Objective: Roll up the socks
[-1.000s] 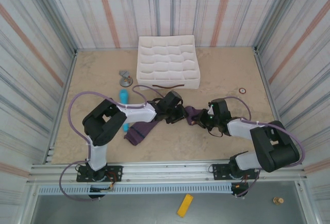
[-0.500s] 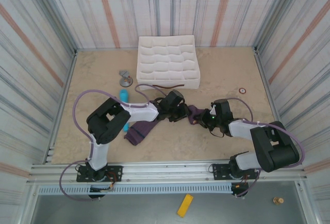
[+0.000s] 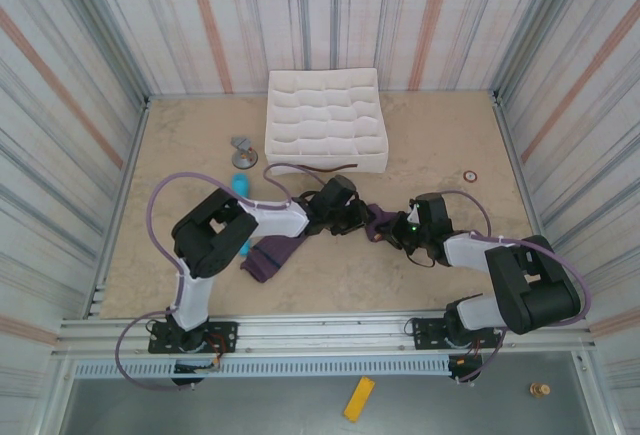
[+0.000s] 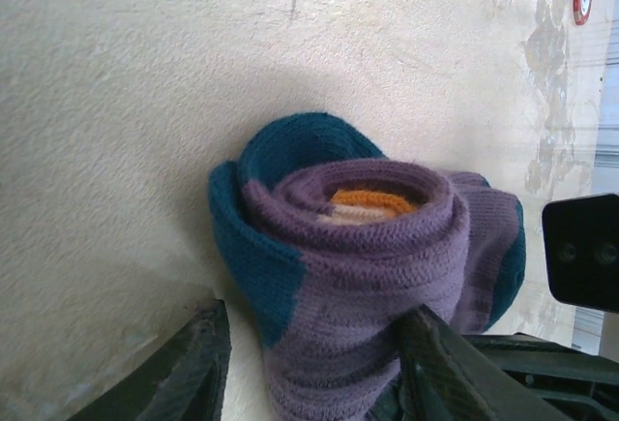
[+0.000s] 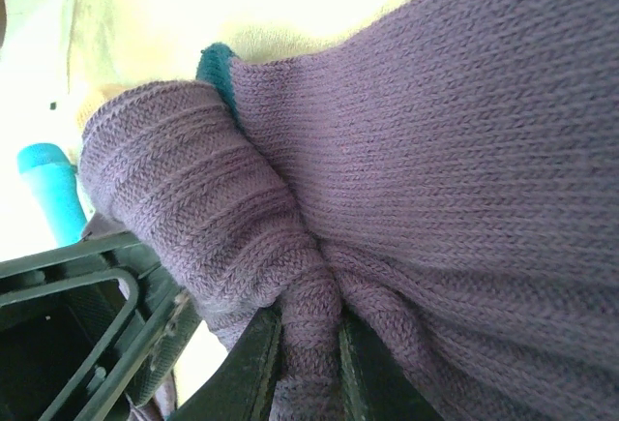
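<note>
On the worktop (image 3: 190,135), centre, between the two arms: purple knit socks (image 3: 376,220), one wound into a tight roll, another lying to the left toward the near edge. In the left wrist view the roll shows a dark teal outer layer (image 4: 253,247), purple coils and an orange-and-cream core (image 4: 372,203). Left claw (image 3: 354,221): fingers (image 4: 198,363) apart, standing either side of the roll, one against the knit, the other just beside it. Right claw (image 3: 393,231): clamped on a fold of the purple knit (image 5: 308,344). Behind the socks: a white compartmented organiser (image 3: 325,163). Left of it: a small grey object (image 3: 242,150) and a light blue cylinder (image 3: 240,191), partly hidden by the left arm. At far right: a small red ring (image 3: 470,175).
</note>
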Robot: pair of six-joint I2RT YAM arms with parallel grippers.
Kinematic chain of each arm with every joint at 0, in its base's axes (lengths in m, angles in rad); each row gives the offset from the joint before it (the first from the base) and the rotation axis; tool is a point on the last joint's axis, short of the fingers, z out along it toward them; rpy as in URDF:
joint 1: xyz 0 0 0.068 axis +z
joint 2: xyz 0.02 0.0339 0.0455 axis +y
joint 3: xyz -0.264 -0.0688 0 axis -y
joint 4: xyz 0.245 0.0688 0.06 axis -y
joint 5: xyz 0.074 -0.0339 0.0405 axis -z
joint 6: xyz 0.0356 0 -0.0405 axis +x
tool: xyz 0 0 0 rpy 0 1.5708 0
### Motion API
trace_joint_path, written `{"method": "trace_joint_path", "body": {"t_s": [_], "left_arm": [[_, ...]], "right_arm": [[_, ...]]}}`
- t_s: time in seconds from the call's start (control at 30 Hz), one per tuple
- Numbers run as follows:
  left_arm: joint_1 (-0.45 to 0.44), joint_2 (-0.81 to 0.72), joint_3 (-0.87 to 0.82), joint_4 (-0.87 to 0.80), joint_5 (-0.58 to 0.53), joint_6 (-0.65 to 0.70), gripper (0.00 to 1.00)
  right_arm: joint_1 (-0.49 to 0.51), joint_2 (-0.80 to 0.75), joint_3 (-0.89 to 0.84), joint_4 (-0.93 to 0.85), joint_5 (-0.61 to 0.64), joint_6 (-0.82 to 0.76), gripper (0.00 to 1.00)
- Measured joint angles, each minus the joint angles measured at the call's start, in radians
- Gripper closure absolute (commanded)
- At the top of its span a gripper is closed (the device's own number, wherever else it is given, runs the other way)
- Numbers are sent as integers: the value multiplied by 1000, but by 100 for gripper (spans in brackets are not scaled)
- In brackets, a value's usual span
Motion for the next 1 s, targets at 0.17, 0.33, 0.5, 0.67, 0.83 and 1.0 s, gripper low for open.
{"method": "trace_joint_path", "body": {"t_s": [0.17, 0.33, 0.5, 0.67, 0.83, 1.0], "left_arm": [[3, 3, 5, -7, 9, 1, 52], [8, 23, 37, -17, 28, 9, 50], [8, 35, 48, -13, 37, 9, 57], [10, 41, 50, -15, 36, 9, 76], [14, 41, 65, -41, 42, 11, 97], [14, 41, 69, -48, 61, 20, 100]], "right_arm": [[0, -1, -3, 6, 0, 0, 100], [0, 0, -3, 6, -2, 0, 100], [-3, 0, -3, 6, -4, 0, 100], [-5, 0, -5, 9, -11, 0, 100], [-6, -16, -6, 5, -10, -8, 79], [-6, -108, -22, -78, 14, -39, 61]]}}
